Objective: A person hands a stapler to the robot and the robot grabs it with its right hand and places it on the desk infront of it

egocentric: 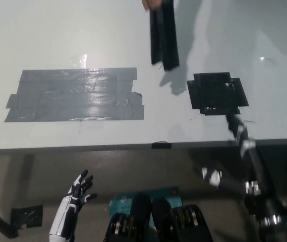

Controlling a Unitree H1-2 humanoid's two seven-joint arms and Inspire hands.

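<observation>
One stapler (pixel 164 38), black and long, hangs at the far top of the view, pinched at its upper end by a person's hand (pixel 151 4), w/ its shadow on the surface (pixel 57 40) below it. It's well beyond the right hand (pixel 215 93), which hovers over the surface's near part, below and a bit to the right of the stapler. That hand reads as a narrow, blurred black-and-white shape from above; cannot tell if its fingers are spread or closed, though nothing seems to be held. Left hand (pixel 79 188) rests low, below the surface edge, fingers (pixel 85 176) spread apart, holding nothing.

Risks, as a judgement: a clear gap separates stapler and right hand, so closing early would grab air. The person's grip is only at the stapler's top, so a knock could swing or drop it. Grey tape patch (pixel 75 95) lies far to the left of both.
</observation>
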